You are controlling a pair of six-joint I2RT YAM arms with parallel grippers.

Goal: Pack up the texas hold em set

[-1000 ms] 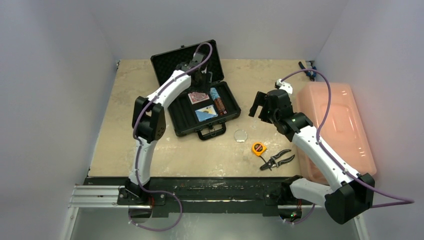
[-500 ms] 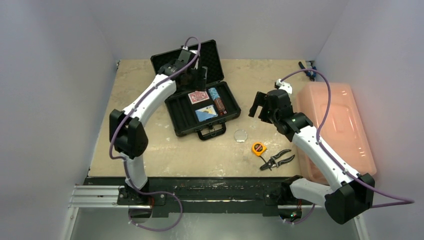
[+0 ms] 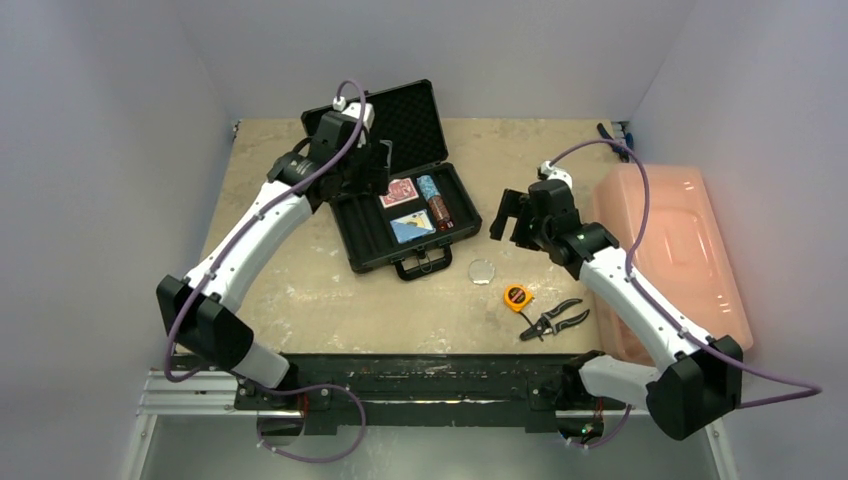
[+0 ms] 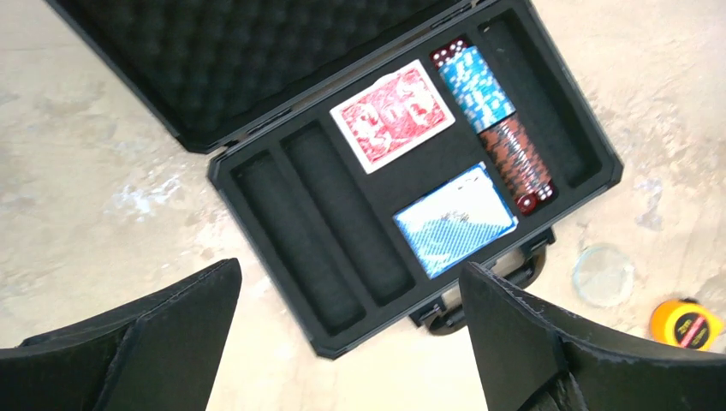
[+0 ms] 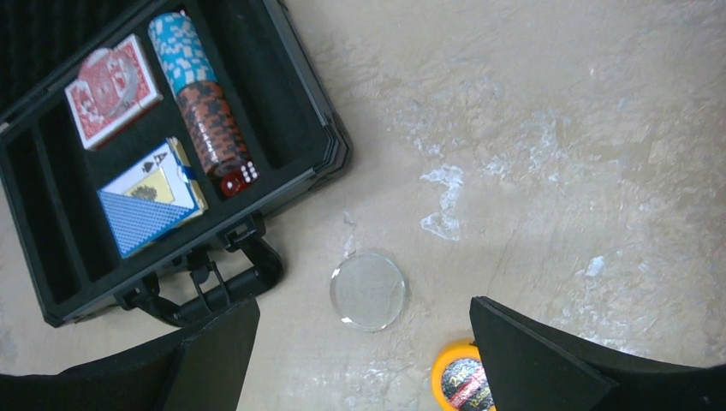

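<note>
**Left gripper (image 4: 349, 270) and right gripper (image 5: 364, 304) both gaping, gripping nothing**

The left gripper's jaws are standing wide apart above the open case (image 4: 342, 214), touching nothing. The right gripper's jaws are spread just as wide, hanging over the disc (image 5: 368, 289) without touching it.

The case is lying open on the tabletop (image 3: 300, 290), lid leaning back. It is holding two decks, the red deck (image 4: 391, 116) and the blue deck (image 4: 455, 218). It is also holding two chip stacks lying end to end in one slot: blue chips (image 4: 477, 88) and red chips (image 4: 514, 163). Dice are sitting at the far end of that row and two more dice at the near end. Three long slots are showing bare foam. The single disc is lying outside, near the handle (image 5: 205, 291). One tape measure (image 3: 517, 296) and one pair of pliers (image 3: 555, 320) are lying nearby.

The left arm is bending out to the left, then reaching far forward over the case. The right arm is angling up-left from its elbow, its wrist pointing down.
</note>
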